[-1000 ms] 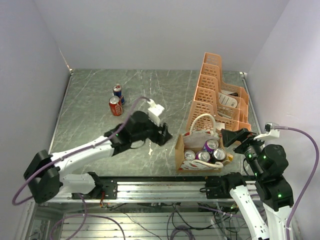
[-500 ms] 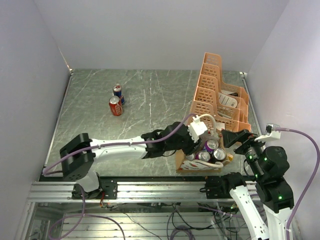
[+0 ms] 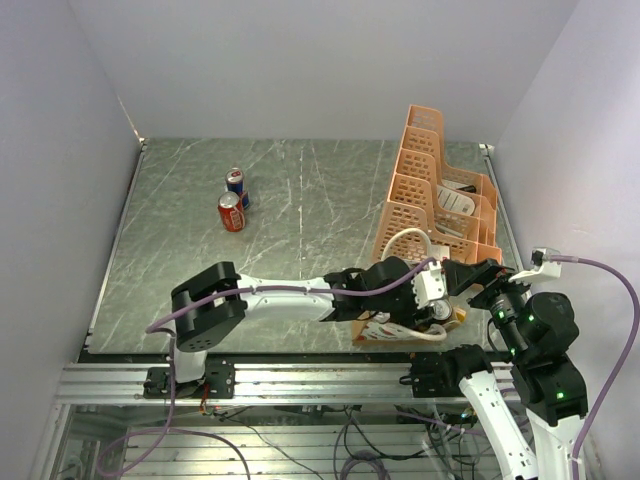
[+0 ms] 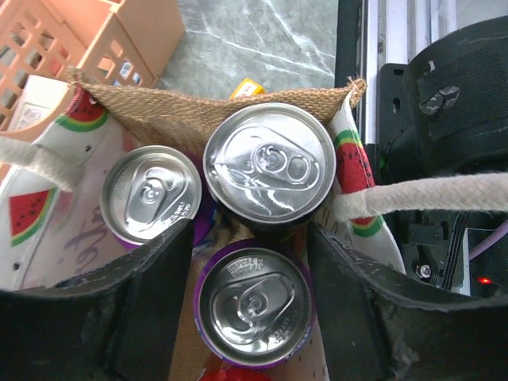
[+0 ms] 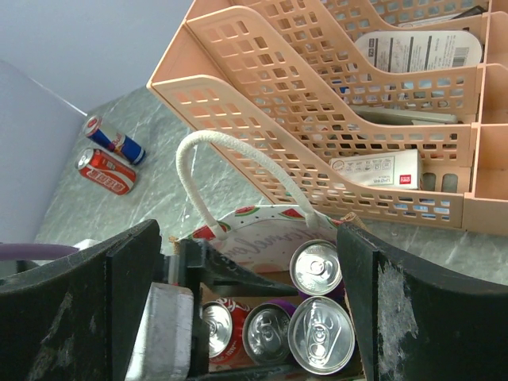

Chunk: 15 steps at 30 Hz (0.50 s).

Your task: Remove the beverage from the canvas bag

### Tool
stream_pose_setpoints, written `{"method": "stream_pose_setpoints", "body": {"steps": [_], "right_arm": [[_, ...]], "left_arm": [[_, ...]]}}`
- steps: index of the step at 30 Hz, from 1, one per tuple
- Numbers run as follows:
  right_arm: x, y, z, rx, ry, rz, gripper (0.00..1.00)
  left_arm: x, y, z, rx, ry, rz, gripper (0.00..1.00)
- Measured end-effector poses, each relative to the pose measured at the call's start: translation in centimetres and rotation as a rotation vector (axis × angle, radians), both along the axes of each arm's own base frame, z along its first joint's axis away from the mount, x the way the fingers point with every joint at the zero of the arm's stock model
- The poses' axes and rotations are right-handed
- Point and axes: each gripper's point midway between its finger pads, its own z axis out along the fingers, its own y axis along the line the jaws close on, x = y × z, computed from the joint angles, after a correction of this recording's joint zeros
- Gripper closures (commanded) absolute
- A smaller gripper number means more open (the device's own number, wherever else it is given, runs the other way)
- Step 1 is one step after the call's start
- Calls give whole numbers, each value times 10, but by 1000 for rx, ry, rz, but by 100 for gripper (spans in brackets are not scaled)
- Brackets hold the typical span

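Note:
The canvas bag [image 3: 385, 330] stands at the table's near right edge, with a burlap wall [image 4: 159, 119], watermelon prints and white loop handles. It holds several upright cans: a large silver-topped can [image 4: 268, 167], two purple cans [image 4: 254, 302] [image 4: 152, 190] and a red can [image 5: 216, 329]. My left gripper [image 4: 250, 232] is open and low inside the bag, its fingers on either side of the nearer purple can. In the top view the left gripper [image 3: 418, 308] covers the bag's mouth. My right gripper [image 5: 248, 232] is open and empty, just right of the bag [image 5: 270, 238] and above it.
An orange lattice rack [image 3: 435, 190] with packets stands right behind the bag, close to its handle [image 3: 405, 240]. A red can [image 3: 231, 212] and a blue can [image 3: 237, 185] stand on the table at the far left. The table's near edge is right beside the bag.
My left arm has swung from the table's middle to the right and come down into the bag, its fingers now beside a purple can. The right arm has barely moved.

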Motion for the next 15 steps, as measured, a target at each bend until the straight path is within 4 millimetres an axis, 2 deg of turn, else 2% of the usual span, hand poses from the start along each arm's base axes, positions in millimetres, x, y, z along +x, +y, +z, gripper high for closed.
{"method": "stream_pose_setpoints", "body": {"steps": [6, 15], "right_arm": [[0, -1, 0, -1, -1, -5, 8], [3, -10, 2, -17, -12, -56, 8]], "left_arm": [[-4, -12, -8, 2, 6, -46, 17], [-3, -29, -9, -29, 10, -65, 16]]}}
